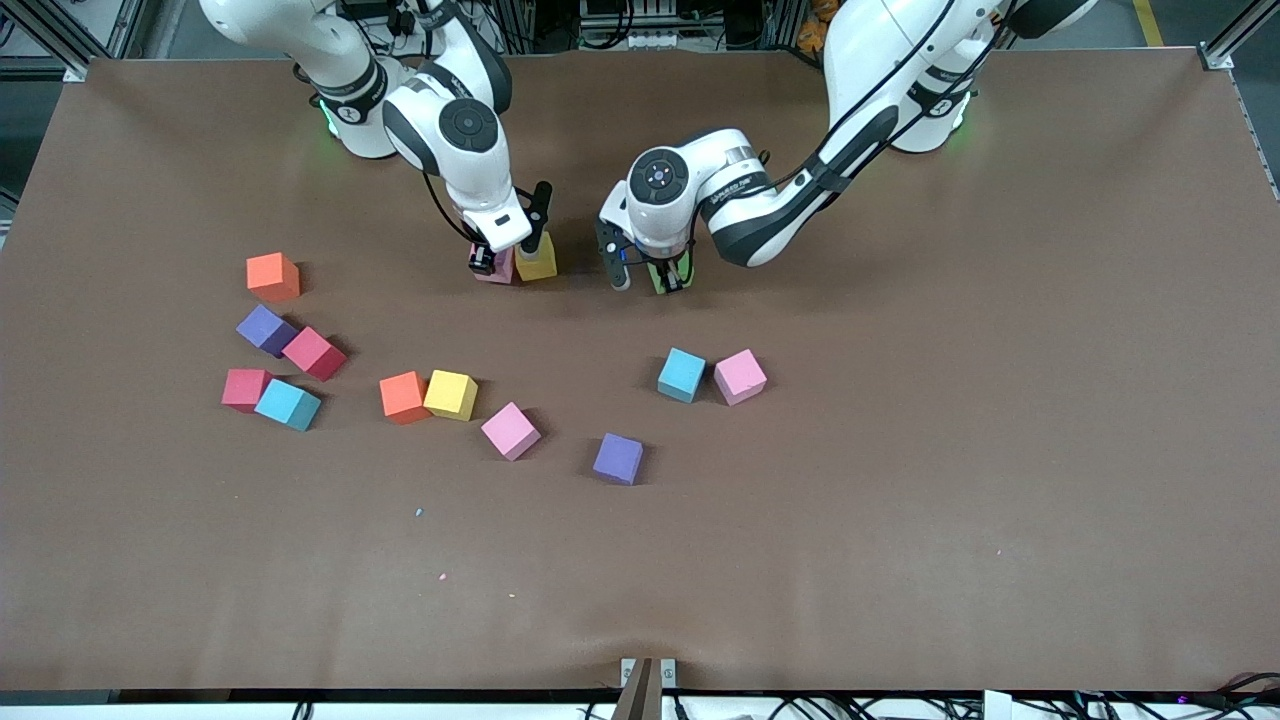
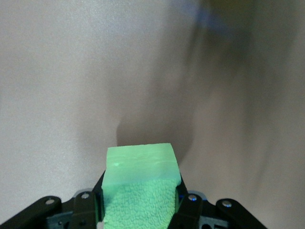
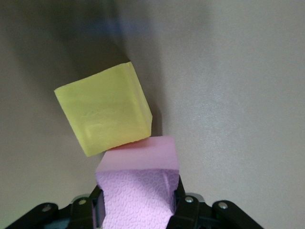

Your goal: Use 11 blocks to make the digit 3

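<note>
The right end effector (image 1: 497, 262) grips a pink block (image 3: 138, 186) low over the tabletop (image 1: 900, 500), touching a skewed yellow block (image 3: 105, 112). The left end effector (image 1: 668, 277) clamps a green block (image 2: 140, 183) near them. Eleven other blocks lie scattered nearer the front camera; no figure with a long axis shows. No lettering is readable.

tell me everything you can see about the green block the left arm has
The green block is a small light-green foam cube with a pebbled face and a smoother one, edges crisp and undamaged. The left gripper is shut on it, one black finger against each of two opposite faces. It sits squarely between the fingers, low over the bare brown table; whether it rests on the surface cannot be told. No other block touches it.
</note>
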